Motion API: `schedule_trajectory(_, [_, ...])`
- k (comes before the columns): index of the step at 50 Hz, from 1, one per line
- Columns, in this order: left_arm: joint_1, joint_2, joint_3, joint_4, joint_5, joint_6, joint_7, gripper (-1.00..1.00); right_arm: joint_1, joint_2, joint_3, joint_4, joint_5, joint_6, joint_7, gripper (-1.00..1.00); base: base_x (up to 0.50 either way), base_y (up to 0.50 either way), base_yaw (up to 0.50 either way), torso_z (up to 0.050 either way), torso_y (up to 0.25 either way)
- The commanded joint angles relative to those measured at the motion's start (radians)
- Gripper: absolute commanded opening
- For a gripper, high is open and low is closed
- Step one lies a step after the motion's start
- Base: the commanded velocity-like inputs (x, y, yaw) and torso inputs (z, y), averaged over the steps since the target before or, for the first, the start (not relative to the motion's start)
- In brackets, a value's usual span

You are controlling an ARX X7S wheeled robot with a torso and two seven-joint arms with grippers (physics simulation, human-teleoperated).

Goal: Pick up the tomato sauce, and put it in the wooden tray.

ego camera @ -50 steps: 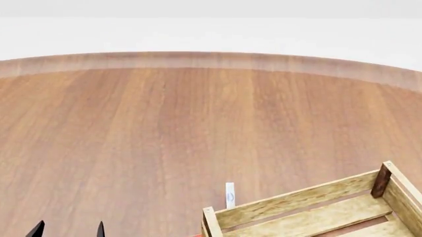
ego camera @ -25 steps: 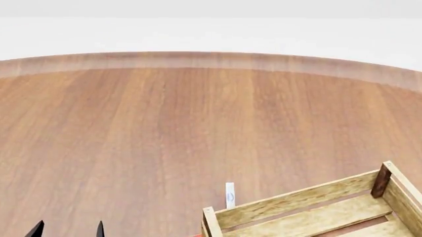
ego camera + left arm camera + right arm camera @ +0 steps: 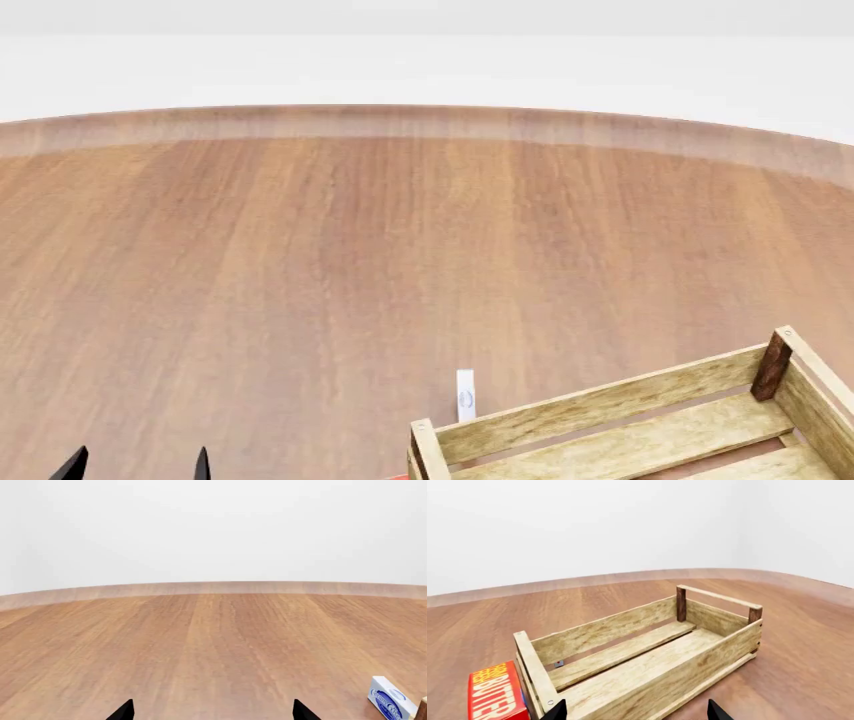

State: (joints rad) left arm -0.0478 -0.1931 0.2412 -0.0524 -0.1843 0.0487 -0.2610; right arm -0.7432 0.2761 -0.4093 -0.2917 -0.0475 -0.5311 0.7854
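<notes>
The tomato sauce can is out of view in every frame. The wooden tray (image 3: 641,425) sits at the head view's lower right, a light slatted crate with darker corner posts, empty; it fills the right wrist view (image 3: 647,650). My left gripper (image 3: 138,465) shows only as two black fingertips at the head view's lower left, spread apart over bare table; in the left wrist view (image 3: 213,712) its tips are wide apart with nothing between. My right gripper (image 3: 636,711) is open, its tips spread over the tray's near side. It is out of the head view.
A round wooden table (image 3: 400,250) spreads ahead to a curved far edge with a white wall beyond. A small white-and-blue box (image 3: 465,394) stands just behind the tray's left corner, also in the left wrist view (image 3: 390,702). A red butter box (image 3: 497,692) stands against the tray's end.
</notes>
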Motion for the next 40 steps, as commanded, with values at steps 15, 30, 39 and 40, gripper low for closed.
schedule_trajectory(15, [-0.001, -0.009, 0.012, -0.001, -0.007, 0.004, -0.012, 1.00, 0.051, 0.034, -0.057, 0.032, 0.091, 0.049, -0.005, 1.00, 0.00, 0.00, 0.00, 0.000, 0.000])
schedule_trajectory(30, [0.001, -0.015, 0.019, 0.008, -0.009, 0.001, -0.022, 1.00, 0.092, 0.053, -0.085, 0.057, 0.208, 0.108, -0.044, 1.00, 0.00, 0.00, 0.00, 0.000, 0.000])
schedule_trajectory(39, [0.000, -0.017, 0.022, 0.005, -0.011, 0.005, -0.027, 1.00, 0.098, 0.058, -0.093, 0.061, 0.234, 0.117, -0.048, 1.00, 0.00, 0.00, 0.00, 0.000, 0.000])
schedule_trajectory(40, [0.000, -0.017, 0.023, 0.004, -0.010, 0.005, -0.027, 1.00, 0.099, 0.058, -0.095, 0.061, 0.234, 0.116, -0.049, 1.00, 0.00, 0.00, 0.00, 0.000, 0.000])
